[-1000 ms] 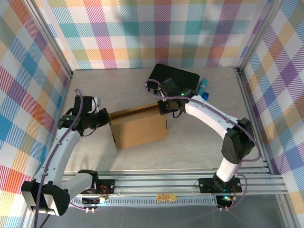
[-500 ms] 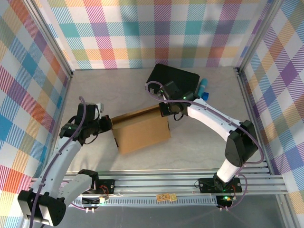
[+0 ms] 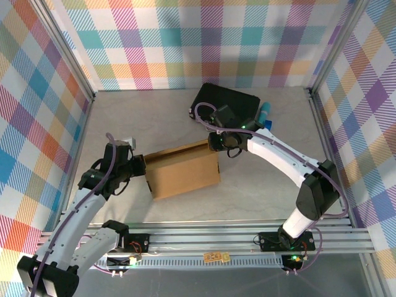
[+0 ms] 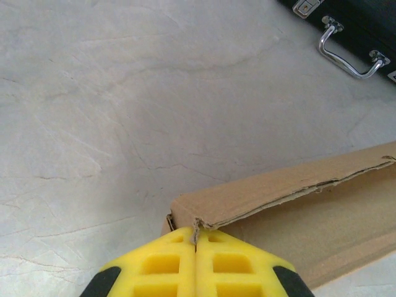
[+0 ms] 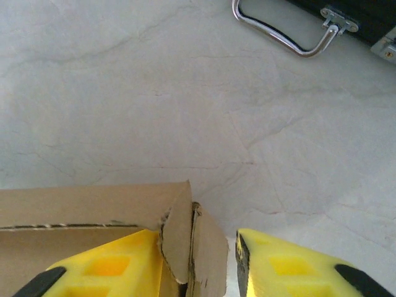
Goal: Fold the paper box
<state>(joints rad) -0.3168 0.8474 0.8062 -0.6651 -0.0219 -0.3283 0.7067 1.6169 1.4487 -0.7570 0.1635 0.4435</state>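
The paper box (image 3: 182, 170), plain brown cardboard, lies partly folded in the middle of the table with its long top edge toward the back. At the box's left corner my left gripper (image 3: 139, 166) is shut, and the left wrist view shows its yellow fingers (image 4: 167, 260) pinching a torn cardboard edge of the box (image 4: 291, 198). My right gripper (image 3: 213, 143) is open at the box's back right corner. In the right wrist view the corner flaps of the box (image 5: 93, 204) stand between its fingers, touching the left finger (image 5: 108, 266) and clear of the right finger (image 5: 291, 266).
A black hard case (image 3: 226, 102) with metal handle (image 4: 346, 55) and latches lies at the back right, just behind the right gripper; its handle (image 5: 284, 37) is close. A blue object (image 3: 266, 114) sits beside the case. Aluminium rails edge the table.
My left gripper has drawn toward the near edge, holding the box's left corner, and the box has turned slightly with it. The right gripper has stayed at the back right corner.
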